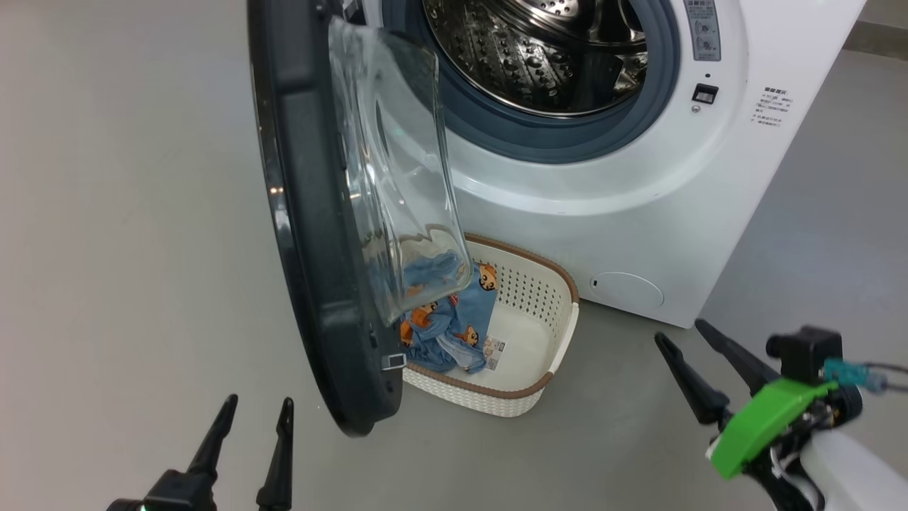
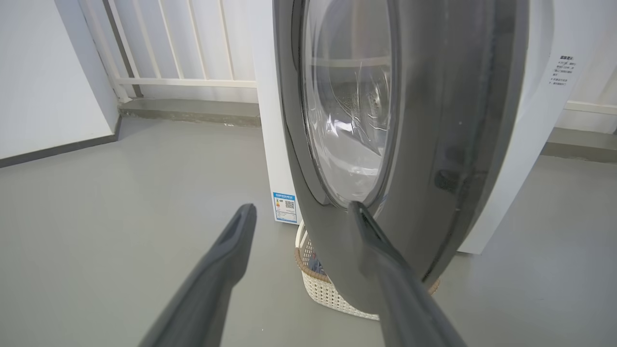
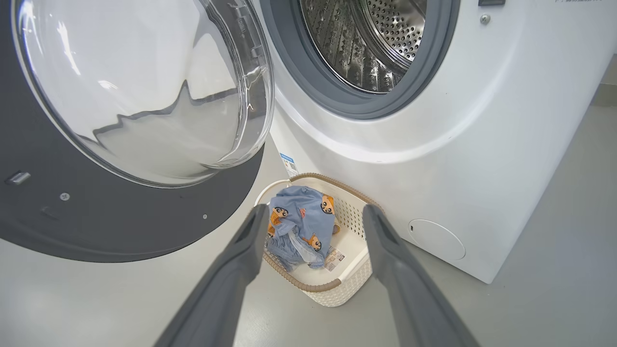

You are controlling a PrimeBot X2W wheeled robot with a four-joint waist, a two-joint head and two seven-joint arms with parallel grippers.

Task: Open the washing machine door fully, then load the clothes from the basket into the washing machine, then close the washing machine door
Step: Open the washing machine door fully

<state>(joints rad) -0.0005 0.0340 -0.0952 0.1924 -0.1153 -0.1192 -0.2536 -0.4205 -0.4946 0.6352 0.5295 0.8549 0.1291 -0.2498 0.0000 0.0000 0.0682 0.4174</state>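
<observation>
The white washing machine (image 1: 638, 213) stands with its steel drum (image 1: 539, 50) exposed. Its black-rimmed door (image 1: 312, 234) with the bulging glass bowl (image 1: 397, 184) hangs swung out to the left. Under the door sits the cream basket (image 1: 546, 348) with a brown rim, holding the light blue clothes (image 1: 454, 326) printed with cartoon figures. My left gripper (image 1: 257, 411) is open, low on the floor side, just outside the door's lower edge. My right gripper (image 1: 684, 341) is open to the right of the basket. In the right wrist view the clothes (image 3: 301, 226) lie between my open fingers, farther off.
Grey floor (image 1: 128, 248) spreads left of the door and around the basket. The left wrist view shows a white railing (image 2: 183, 53) and a wall behind the machine, whose side carries a blue energy sticker (image 2: 285, 207). A round flap (image 1: 628, 289) sits low on the machine's front.
</observation>
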